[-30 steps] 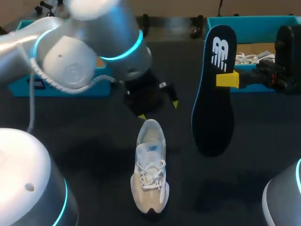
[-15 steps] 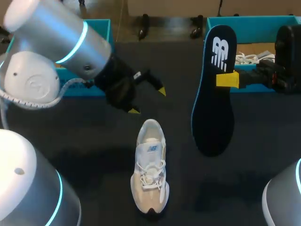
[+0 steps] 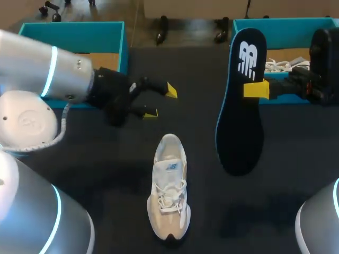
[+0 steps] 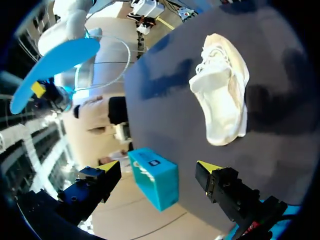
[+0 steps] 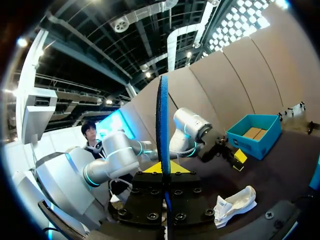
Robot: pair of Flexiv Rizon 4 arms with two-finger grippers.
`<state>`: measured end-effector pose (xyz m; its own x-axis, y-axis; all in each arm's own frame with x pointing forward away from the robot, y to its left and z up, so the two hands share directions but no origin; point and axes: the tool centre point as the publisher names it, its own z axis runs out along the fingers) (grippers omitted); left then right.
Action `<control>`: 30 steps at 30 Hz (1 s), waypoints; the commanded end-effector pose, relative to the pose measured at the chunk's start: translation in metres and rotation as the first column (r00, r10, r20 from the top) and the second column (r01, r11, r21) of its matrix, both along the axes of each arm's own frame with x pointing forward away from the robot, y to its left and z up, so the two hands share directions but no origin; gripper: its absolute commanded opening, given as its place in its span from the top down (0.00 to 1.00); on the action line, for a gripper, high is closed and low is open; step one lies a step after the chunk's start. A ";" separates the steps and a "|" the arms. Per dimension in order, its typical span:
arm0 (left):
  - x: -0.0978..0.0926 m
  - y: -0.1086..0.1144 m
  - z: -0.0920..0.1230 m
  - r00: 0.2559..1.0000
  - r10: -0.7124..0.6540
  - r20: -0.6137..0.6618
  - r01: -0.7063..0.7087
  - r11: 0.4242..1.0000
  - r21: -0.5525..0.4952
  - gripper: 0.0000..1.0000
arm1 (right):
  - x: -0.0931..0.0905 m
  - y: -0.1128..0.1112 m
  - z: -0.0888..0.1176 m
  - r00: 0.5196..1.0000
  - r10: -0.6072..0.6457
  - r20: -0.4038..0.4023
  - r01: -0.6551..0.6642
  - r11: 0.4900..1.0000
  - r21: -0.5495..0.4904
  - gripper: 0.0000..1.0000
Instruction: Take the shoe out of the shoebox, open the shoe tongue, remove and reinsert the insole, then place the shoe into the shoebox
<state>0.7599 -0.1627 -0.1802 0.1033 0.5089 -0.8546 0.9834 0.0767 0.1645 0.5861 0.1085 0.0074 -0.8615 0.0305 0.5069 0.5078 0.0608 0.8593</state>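
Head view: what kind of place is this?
Probably a robot manipulation test bench: a dark table, a white shoe lying on it, the right gripper holding the insole in the air, the left gripper open, teal shoeboxes at the far edge.

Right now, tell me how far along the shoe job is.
Done: shoe lies on the table, insole out. In hand: right gripper holds the insole aloft; left gripper open, empty. Left: reinsert insole, return shoe to a shoebox.

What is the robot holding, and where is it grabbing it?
The right gripper pinches the dark insole at its edge, just below the white logo, near the narrower end. The left gripper is open and holds nothing.
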 end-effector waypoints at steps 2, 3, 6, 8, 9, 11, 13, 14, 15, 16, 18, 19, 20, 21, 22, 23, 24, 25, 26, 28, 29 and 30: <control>0.001 0.009 0.009 0.994 -0.089 0.060 0.106 0.907 -0.408 0.00 | 0.001 0.002 -0.001 1.000 0.000 -0.002 0.000 1.000 -0.001 1.00; 0.003 0.010 0.013 0.993 -0.095 0.071 0.117 0.899 -0.423 0.00 | 0.001 0.002 -0.001 1.000 0.000 -0.002 0.000 1.000 -0.001 1.00; 0.007 0.011 0.025 0.990 -0.106 0.097 0.139 0.878 -0.457 0.00 | 0.001 0.002 -0.001 1.000 0.000 -0.002 0.000 1.000 -0.001 1.00; 0.009 0.011 0.031 0.990 -0.102 0.100 0.137 0.871 -0.472 0.00 | 0.001 0.002 -0.001 1.000 0.000 -0.002 0.000 1.000 -0.001 1.00; 0.011 0.011 0.035 0.990 -0.106 0.096 0.139 0.864 -0.483 0.00 | 0.001 0.002 -0.001 1.000 0.000 -0.002 0.000 1.000 -0.001 1.00; 0.014 0.009 0.042 0.992 -0.107 0.068 0.126 0.862 -0.491 0.00 | 0.001 0.002 -0.001 1.000 0.000 -0.002 0.000 1.000 -0.001 1.00; 0.017 0.007 0.050 0.995 -0.094 0.043 0.103 0.868 -0.486 0.00 | 0.001 0.002 -0.001 1.000 0.000 -0.002 0.000 1.000 -0.001 1.00; 0.017 0.006 0.055 0.995 -0.093 0.038 0.099 0.870 -0.483 0.00 | 0.001 0.002 -0.001 1.000 0.000 -0.002 0.000 1.000 -0.001 1.00; 0.017 0.006 0.058 0.995 -0.093 0.038 0.100 0.869 -0.484 0.00 | 0.001 0.002 -0.001 1.000 0.000 -0.002 0.000 1.000 -0.001 1.00; 0.016 0.005 0.061 0.996 -0.082 0.034 0.088 0.877 -0.472 0.00 | 0.001 0.002 -0.001 1.000 0.000 -0.002 0.000 1.000 -0.001 1.00; 0.015 0.004 0.065 0.997 -0.071 0.024 0.074 0.884 -0.462 0.00 | 0.001 0.002 -0.001 1.000 0.000 -0.002 0.000 1.000 -0.001 1.00; 0.015 0.004 0.067 0.998 -0.060 0.020 0.063 0.888 -0.455 0.00 | 0.004 0.002 -0.001 1.000 0.003 -0.004 -0.003 1.000 -0.002 1.00; 0.014 0.004 0.068 0.998 -0.056 0.019 0.059 0.889 -0.453 0.00 | 0.008 0.003 -0.001 1.000 0.007 -0.014 -0.007 1.000 -0.004 1.00; 0.013 0.004 0.070 0.998 -0.054 0.017 0.056 0.891 -0.451 0.00 | 0.012 0.003 -0.002 1.000 0.015 -0.024 -0.015 1.000 -0.012 1.00; 0.012 0.004 0.071 0.999 -0.046 0.014 0.048 0.894 -0.445 0.00 | 0.017 0.004 -0.003 0.999 0.020 -0.035 -0.021 1.000 -0.017 1.00; 0.012 0.004 0.072 0.999 -0.042 0.011 0.043 0.895 -0.445 0.00 | 0.022 0.005 -0.004 0.999 0.028 -0.043 -0.029 0.999 -0.020 1.00; 0.011 0.004 0.073 0.999 -0.042 0.010 0.042 0.895 -0.444 0.00 | 0.027 0.006 -0.007 0.997 0.039 -0.061 -0.041 0.999 -0.026 1.00; 0.011 0.004 0.074 0.999 -0.037 0.006 0.035 0.897 -0.441 0.00 | 0.034 0.007 -0.010 0.996 0.042 -0.075 -0.045 0.998 -0.037 1.00; 0.009 0.003 0.076 0.999 -0.037 0.005 0.036 0.897 -0.440 0.00 | 0.040 0.008 -0.013 0.995 0.047 -0.083 -0.051 0.998 -0.042 1.00; 0.007 0.003 0.078 1.000 -0.027 0.012 0.030 0.902 -0.430 0.00 | 0.055 0.010 -0.019 0.992 0.054 -0.111 -0.063 0.995 -0.071 1.00; 0.006 0.003 0.078 1.000 -0.028 0.012 0.031 0.902 -0.430 0.00 | 0.062 0.011 -0.021 0.989 0.062 -0.131 -0.074 0.993 -0.087 1.00; 0.006 0.004 0.078 1.000 -0.026 0.012 0.029 0.906 -0.423 0.00 | 0.071 0.013 -0.023 0.986 0.069 -0.149 -0.084 0.992 -0.097 1.00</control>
<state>0.7702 -0.1602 -0.1037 0.1196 0.0847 -0.9892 0.9858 0.1083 0.1284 0.6078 0.1064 -0.0109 -0.7952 0.0740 0.6018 0.6063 0.0948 0.7895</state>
